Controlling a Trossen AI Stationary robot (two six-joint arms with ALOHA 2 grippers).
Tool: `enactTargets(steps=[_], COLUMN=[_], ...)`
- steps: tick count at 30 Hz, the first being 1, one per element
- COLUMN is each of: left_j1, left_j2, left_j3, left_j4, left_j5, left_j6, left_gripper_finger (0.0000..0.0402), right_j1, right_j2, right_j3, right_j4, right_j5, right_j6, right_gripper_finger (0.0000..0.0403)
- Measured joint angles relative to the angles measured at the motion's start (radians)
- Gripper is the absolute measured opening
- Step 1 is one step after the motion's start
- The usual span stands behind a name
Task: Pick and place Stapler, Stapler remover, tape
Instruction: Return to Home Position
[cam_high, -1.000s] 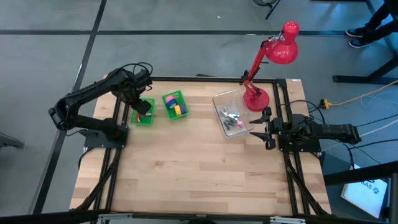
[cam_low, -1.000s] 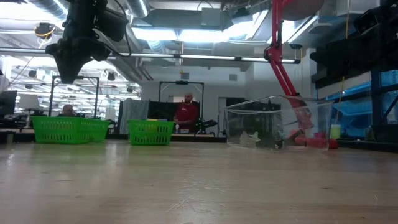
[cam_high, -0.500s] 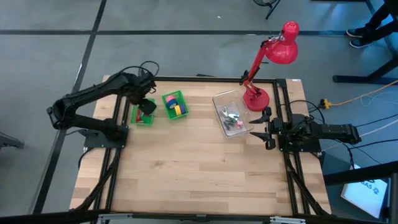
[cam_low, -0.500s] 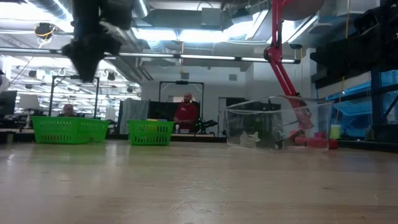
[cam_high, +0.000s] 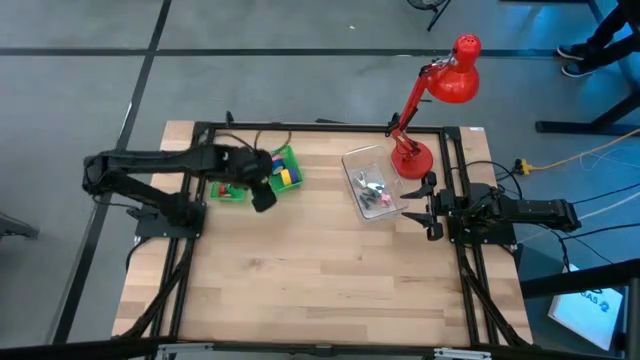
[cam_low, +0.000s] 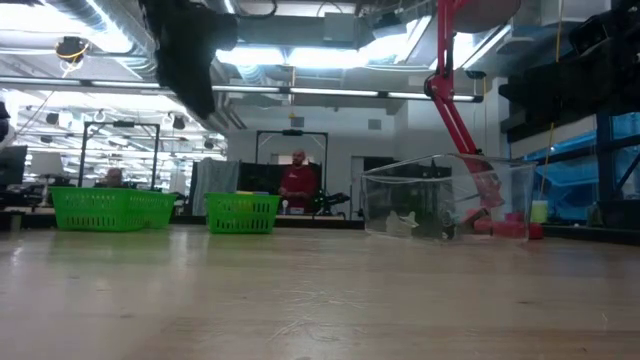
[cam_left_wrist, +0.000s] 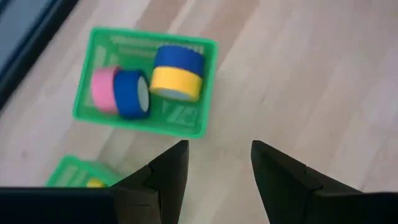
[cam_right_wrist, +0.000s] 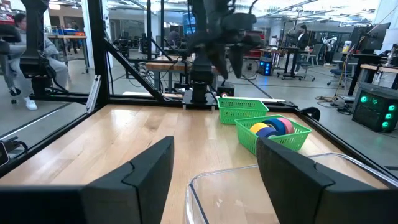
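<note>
Tape lies in the right bin, rolls of yellow, blue and pink packed together, and the left bin beside it shows a red item that is probably a stapler, though the arm covers most of that bin. The left gripper hangs above the bare table just in front of the right bin, its jaws apart with nothing between them. The right gripper waits at the table's right edge next to the clear tray, jaws likewise apart and empty. Going home looks like the step in hand. To do it well, the left arm should keep its height until the fingers are clear of both bin rims, then fold back toward its base at the left edge in one smooth arc. It should leave the jaws as they are and keep its cable (looped near the table's far edge) away from the bins, which are light and would slide at a nudge. Compared with a second ago, the left gripper has swung from over the left bin out toward the table's middle, and the arm now lies stretched out flatter. The right arm, bins, tray and lamp sit unchanged.
</note>
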Motion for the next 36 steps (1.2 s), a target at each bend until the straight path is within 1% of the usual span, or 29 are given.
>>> enactTargets(steps=[4,7,8,10,12,17,21,24,27,31,36], left_j1=[-0.065,-0.09,-0.094,-0.098,-0.1,-0.103,-0.126,-0.152,-0.18,-0.222,-0.276], left_j2=[0.013,-0.002,-0.013,-0.046,-0.087,-0.191,-0.302,-0.385,-0.471,-0.583,-0.722], left_j3=[-0.002,-0.057,-0.089,-0.17,-0.273,-0.558,-0.784,-0.916,-0.993,-1.055,-1.062], left_j4=[0.007,0.074,0.119,0.267,0.442,0.879,1.227,1.402,1.462,1.463,1.386], left_j5=[-0.023,-0.017,-0.005,0.035,0.098,0.198,0.26,0.284,0.294,0.295,0.301], left_j6=[0.134,0.253,0.293,0.369,0.429,0.505,0.493,0.456,0.442,0.442,0.44], left_gripper_finger=[0.0169,0.017,0.0171,0.0173,0.0173,0.0169,0.0171,0.0173,0.0172,0.0169,0.0171], right_j1=[0.0,0.0,0.0,0.0,0.0,0.0,0.0,0.0,0.0,0.0,0.0], right_j2=[0.0,0.0,0.0,0.0,0.0,0.0,0.0,0.0,0.0,0.0,0.0], right_j3=[0.0,0.0,0.0,0.0,0.0,0.0,0.0,0.0,0.0,0.0,0.0], right_j4=[0.0,0.0,0.0,0.0,0.0,0.0,0.0,0.0,0.0,0.0,0.0], right_j5=[0.0,0.0,0.0,0.0,0.0,0.0,0.0,0.0,0.0,0.0,0.0], right_j6=[0.0,0.0,0.0,0.0,0.0,0.0,0.0,0.0,0.0,0.0,0.0], right_gripper_finger=[0.0232,0.0232,0.0232,0.0232,0.0232,0.0232,0.0232,0.0232,0.0232,0.0232,0.0232])
